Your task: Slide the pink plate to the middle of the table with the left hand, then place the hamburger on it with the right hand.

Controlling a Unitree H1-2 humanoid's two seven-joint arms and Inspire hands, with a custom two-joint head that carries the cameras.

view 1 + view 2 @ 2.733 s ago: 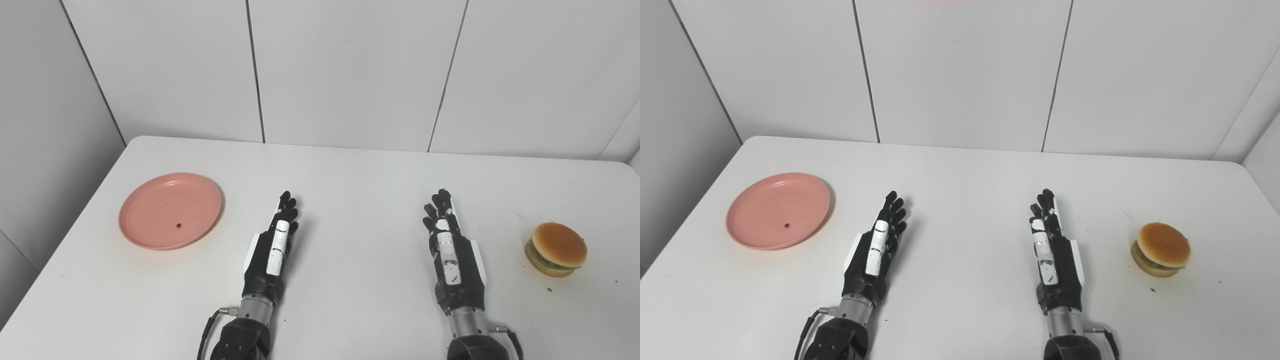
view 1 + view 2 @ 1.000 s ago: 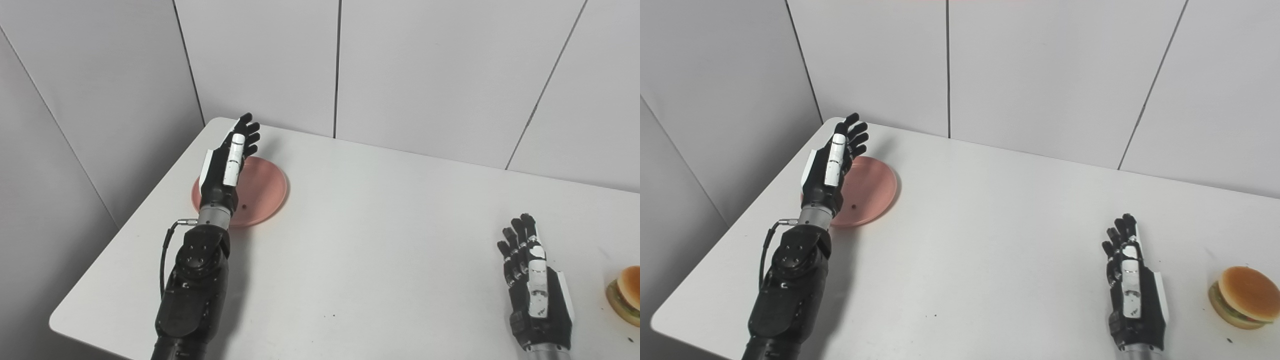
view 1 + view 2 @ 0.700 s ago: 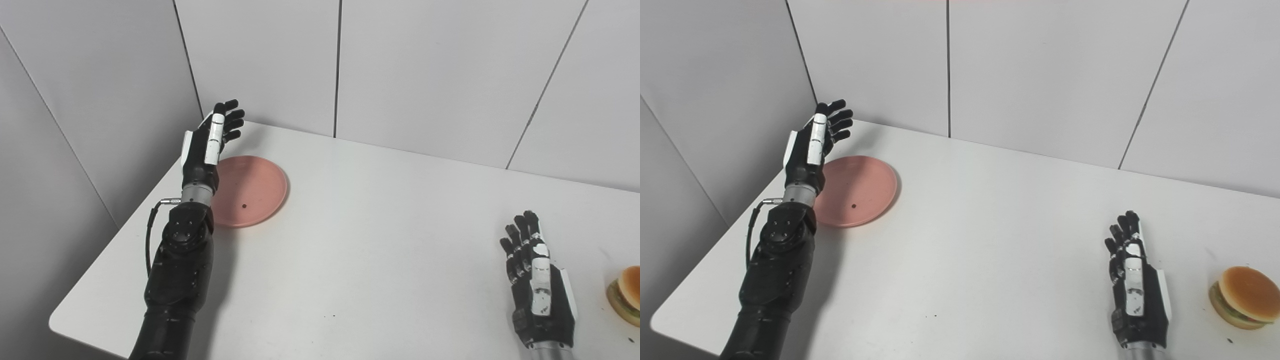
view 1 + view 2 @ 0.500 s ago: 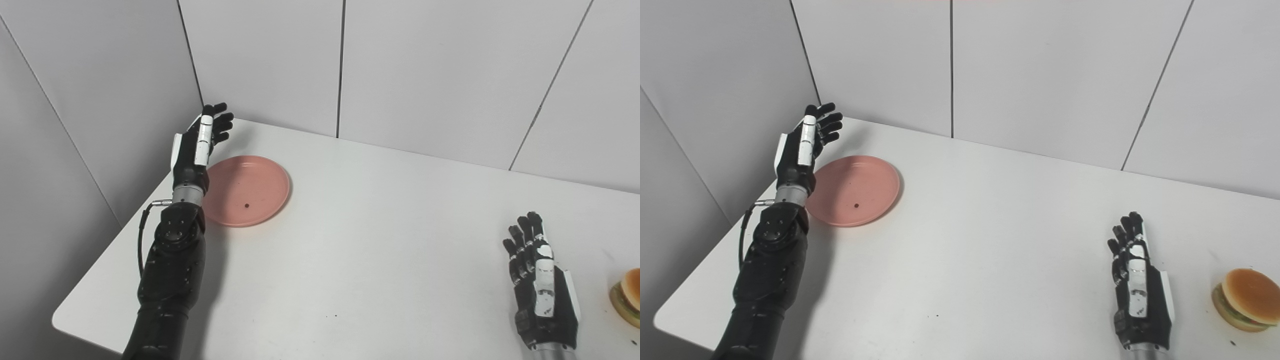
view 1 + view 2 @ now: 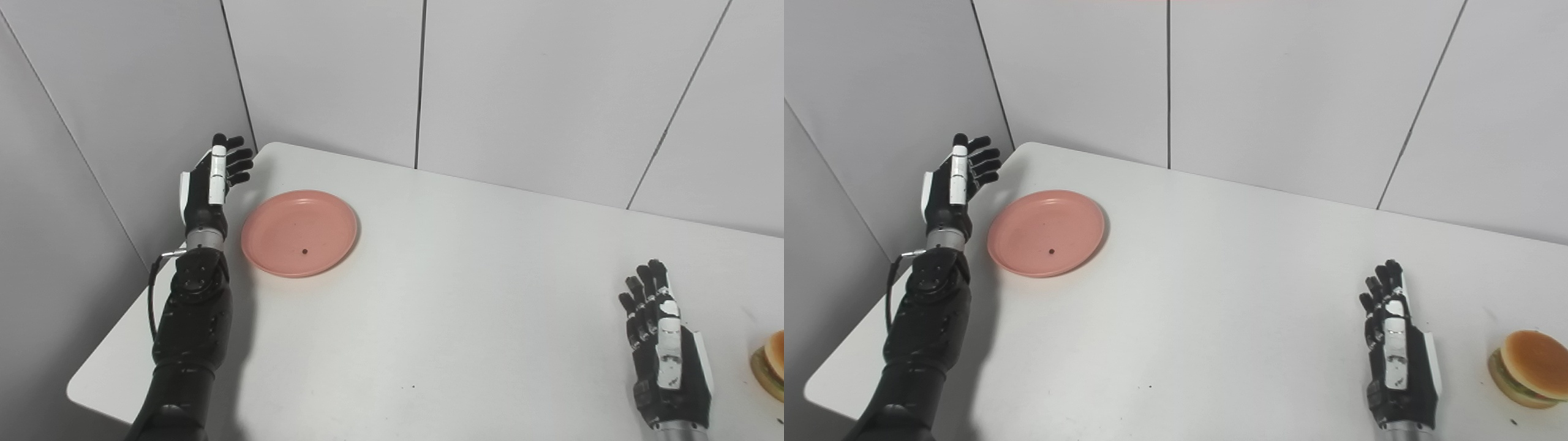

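- Step in hand: I hold the left hand (image 5: 208,184) raised beside the pink plate (image 5: 299,233), fingers spread, grasping nothing; the plate lies at the worktop's (image 5: 465,294) left end.
- Next, I judge: lower against the plate's outer rim, push centreward.
- The right hand (image 5: 1398,355) rests released near the hamburger (image 5: 1528,368), which the left eye view crops.

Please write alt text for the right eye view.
The left hand is raised, open, left of a pink plate on a white table. The right hand lies open near a hamburger.
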